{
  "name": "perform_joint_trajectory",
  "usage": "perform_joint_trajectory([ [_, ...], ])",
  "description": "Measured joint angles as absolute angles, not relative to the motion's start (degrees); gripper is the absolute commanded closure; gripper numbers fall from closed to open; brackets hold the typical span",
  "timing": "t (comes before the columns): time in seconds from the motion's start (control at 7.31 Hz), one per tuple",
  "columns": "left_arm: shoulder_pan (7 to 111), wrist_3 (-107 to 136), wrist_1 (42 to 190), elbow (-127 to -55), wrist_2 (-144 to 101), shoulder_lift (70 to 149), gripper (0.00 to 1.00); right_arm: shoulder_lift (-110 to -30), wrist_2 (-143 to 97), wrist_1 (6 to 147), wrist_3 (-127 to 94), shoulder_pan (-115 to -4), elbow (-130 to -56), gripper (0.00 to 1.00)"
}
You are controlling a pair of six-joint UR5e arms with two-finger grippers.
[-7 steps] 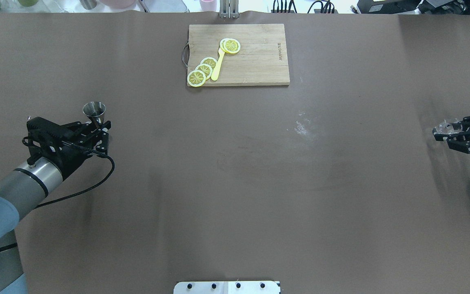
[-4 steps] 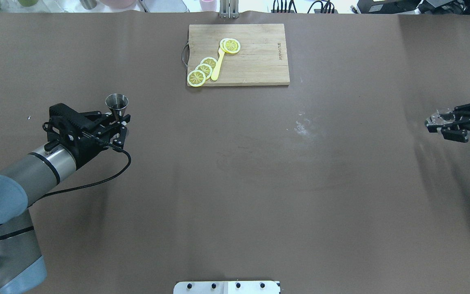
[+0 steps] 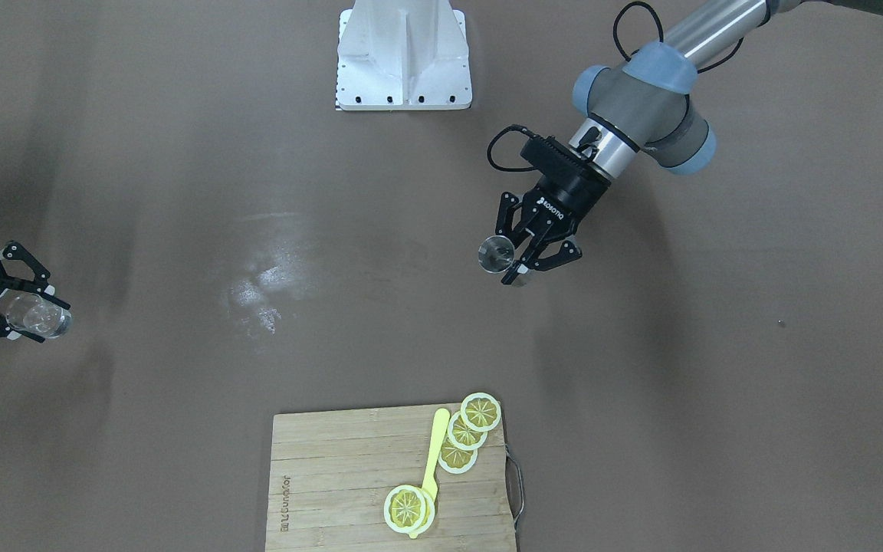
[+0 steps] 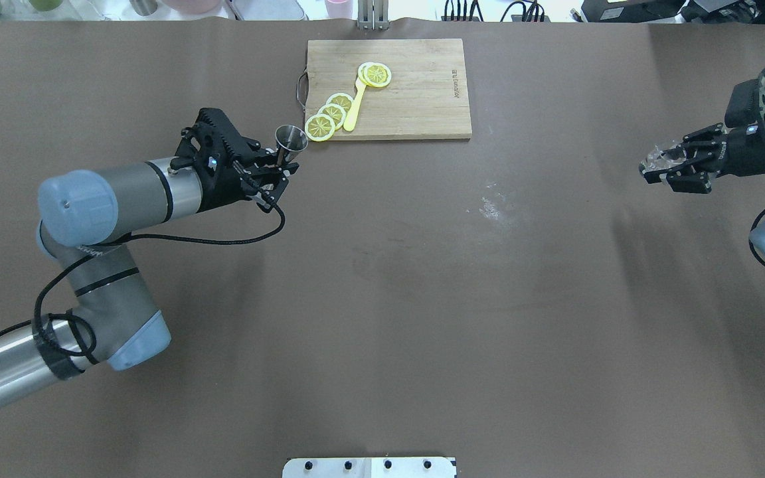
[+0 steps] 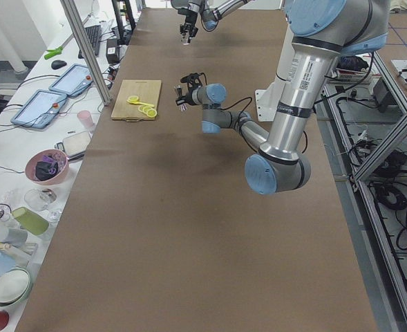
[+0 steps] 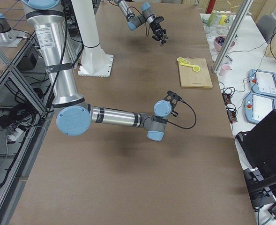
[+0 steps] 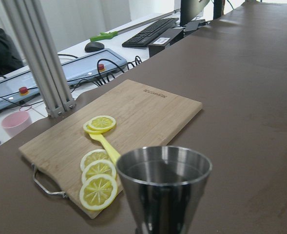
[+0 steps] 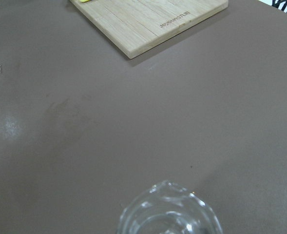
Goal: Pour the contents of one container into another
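Observation:
My left gripper (image 4: 275, 174) is shut on the waist of the steel jigger (image 4: 290, 141), which it holds upright above the table near the cutting board's front left corner. The jigger's cone (image 7: 163, 187) fills the bottom of the left wrist view; the front-facing view shows the same jigger (image 3: 497, 254) in the left gripper (image 3: 527, 257). At the table's far right, my right gripper (image 4: 673, 169) is shut on the small clear glass cup (image 4: 660, 158), held above the table. The glass (image 3: 34, 317) shows in the right gripper (image 3: 16, 314), and its rim (image 8: 168, 214) in the right wrist view.
A wooden cutting board (image 4: 422, 99) lies at the back centre with several lemon slices (image 4: 329, 116) and a yellow utensil (image 4: 354, 109). A whitish smear (image 4: 492, 206) marks the brown mat right of centre. The robot's white base plate (image 4: 369, 467) sits at the near edge.
The left arm has carried the jigger right and toward the cutting board. The right arm has brought the glass inward to the left and slightly toward the back.

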State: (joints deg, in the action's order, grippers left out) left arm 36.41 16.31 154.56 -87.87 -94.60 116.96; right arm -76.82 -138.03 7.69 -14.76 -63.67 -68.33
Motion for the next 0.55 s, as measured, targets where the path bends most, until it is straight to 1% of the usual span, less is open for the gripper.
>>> perform_joint_trajectory([
  [0.27,39.44,10.97,154.67,-79.66,-103.74,124.46,1.0,-75.43,-137.63,20.73,-10.96,-62.41,-75.92,1.0],
  [0.55,40.63,7.64,154.78,-73.07,-110.26,130.68,1.0,-74.43,-136.15,34.89,-7.16,-60.73,-84.65,1.0],
])
